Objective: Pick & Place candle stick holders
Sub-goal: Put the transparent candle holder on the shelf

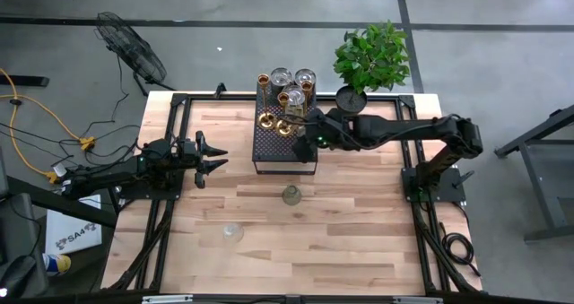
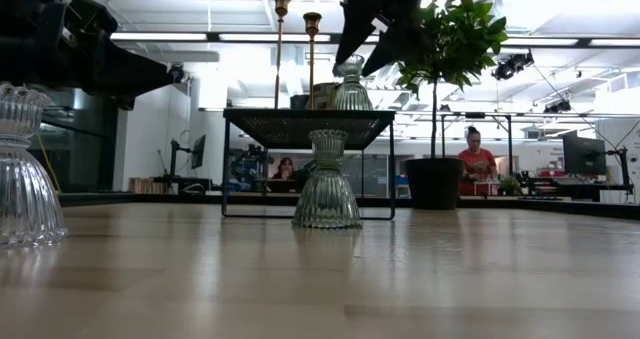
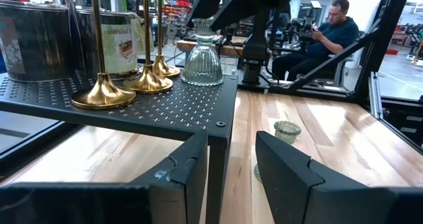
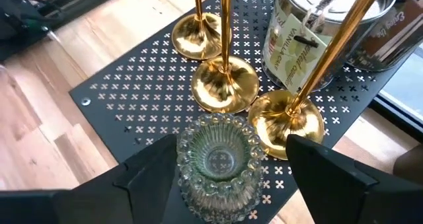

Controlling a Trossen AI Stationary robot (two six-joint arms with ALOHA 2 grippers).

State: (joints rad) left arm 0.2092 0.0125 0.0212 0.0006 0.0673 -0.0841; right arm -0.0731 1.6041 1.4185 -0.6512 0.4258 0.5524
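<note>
A black perforated stand [image 1: 285, 138] holds three brass-gold candle stick holders [image 4: 221, 85] and a clear ribbed glass holder [image 4: 218, 161], which stands upright on its base at the stand's near right corner. My right gripper [image 4: 231, 174] is open just above the stand, with one finger on either side of that glass holder. A second glass holder [image 1: 291, 195] stands on the table in front of the stand, and a third [image 1: 233, 233] stands nearer the front left. My left gripper [image 1: 215, 156] is open and empty, left of the stand.
Several round tins and silvery cups [image 1: 293, 82] crowd the stand's far end. A green plant in a black pot [image 1: 370, 57] stands at the far right. People sit in the room beyond the table [image 3: 327, 32]. Bare wood lies along the table's near half [image 1: 359, 241].
</note>
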